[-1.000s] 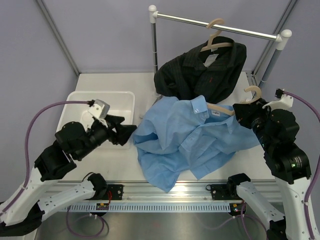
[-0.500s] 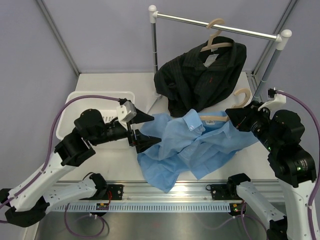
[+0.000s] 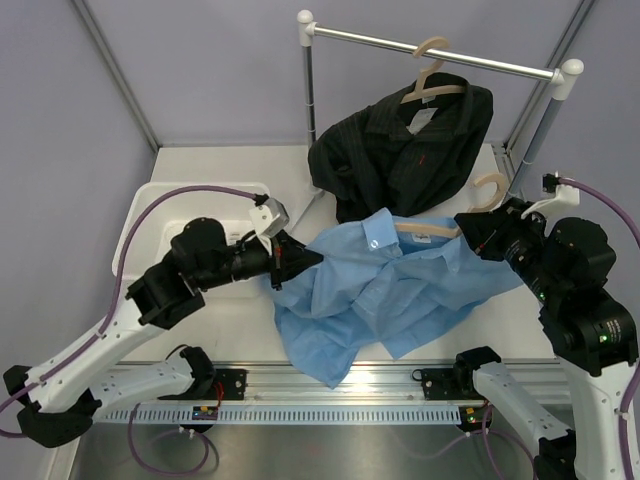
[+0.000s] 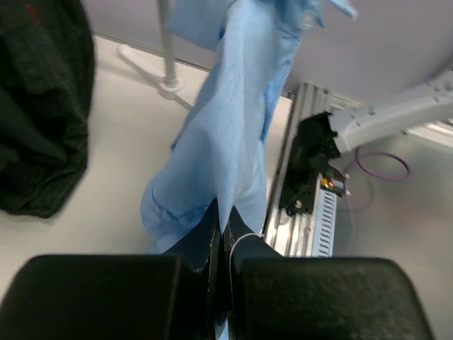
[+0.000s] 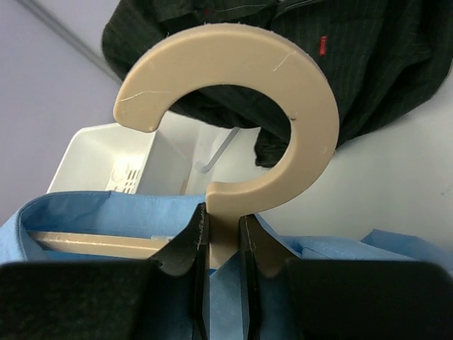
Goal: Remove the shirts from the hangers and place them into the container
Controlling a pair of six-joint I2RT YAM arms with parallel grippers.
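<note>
The light blue shirt is held up over mid-table, still on a beige hanger. My right gripper is shut on that hanger's neck just below the hook, holding the collar end up. My left gripper is shut on a fold of the blue shirt at its left edge, with the cloth pinched between the fingertips. The black pinstriped shirt hangs on the second hanger from the rail. The white container stands at the left, partly behind my left arm.
A metal clothes rack with white posts stands at the back right, its upright's foot on the table. A slotted aluminium rail with the arm mounts runs along the near edge. Grey walls close in the back and sides.
My left arm swung from beside the container over to the blue shirt, opened wide, then closed on its left edge. My right gripper raised the hanger slightly, pulling the shirt's collar up and back.
</note>
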